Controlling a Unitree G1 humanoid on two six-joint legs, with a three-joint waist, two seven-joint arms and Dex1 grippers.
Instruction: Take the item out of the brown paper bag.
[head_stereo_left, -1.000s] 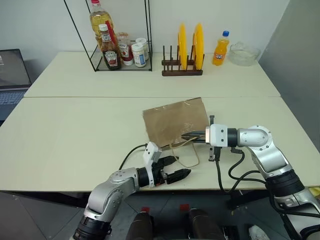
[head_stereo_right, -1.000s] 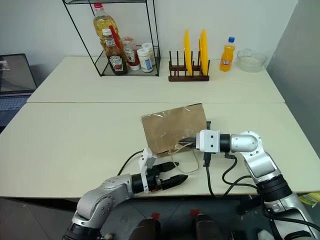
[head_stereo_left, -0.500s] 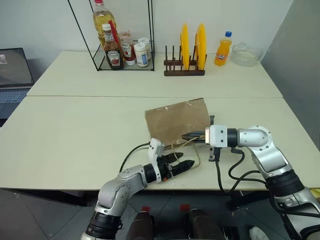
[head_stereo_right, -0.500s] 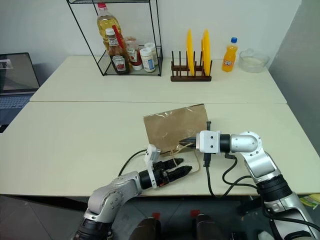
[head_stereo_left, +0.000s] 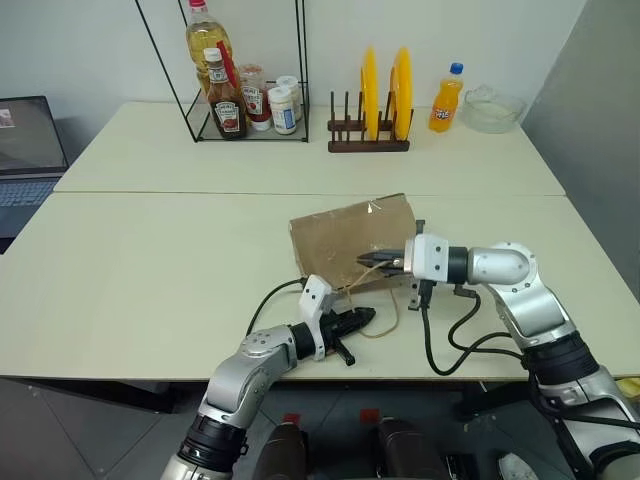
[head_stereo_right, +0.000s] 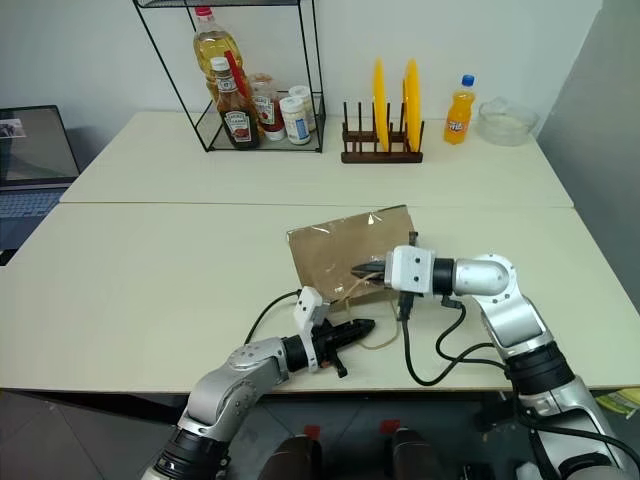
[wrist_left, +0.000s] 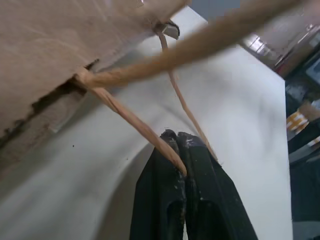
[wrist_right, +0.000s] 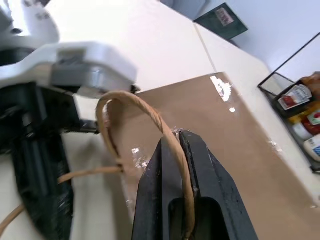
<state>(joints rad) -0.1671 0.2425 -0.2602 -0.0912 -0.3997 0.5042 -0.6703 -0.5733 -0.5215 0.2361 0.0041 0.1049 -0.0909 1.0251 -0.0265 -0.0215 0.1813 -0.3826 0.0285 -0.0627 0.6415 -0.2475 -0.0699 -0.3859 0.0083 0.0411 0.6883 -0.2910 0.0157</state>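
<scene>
Left hand now clamped on string handle, open before; right hand still pinching other handle of brown paper bag.

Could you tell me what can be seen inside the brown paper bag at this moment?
Nothing inside shows. The brown paper bag lies flat on the table, its paper covering any contents; each gripper grips one string handle.

inside of brown paper bag hidden, laptop cut off

Crumpled brown kraft paper bag lying flat near the cream table's front edge, mouth toward that edge, two pale looped string handles extended, contents not visible
</scene>
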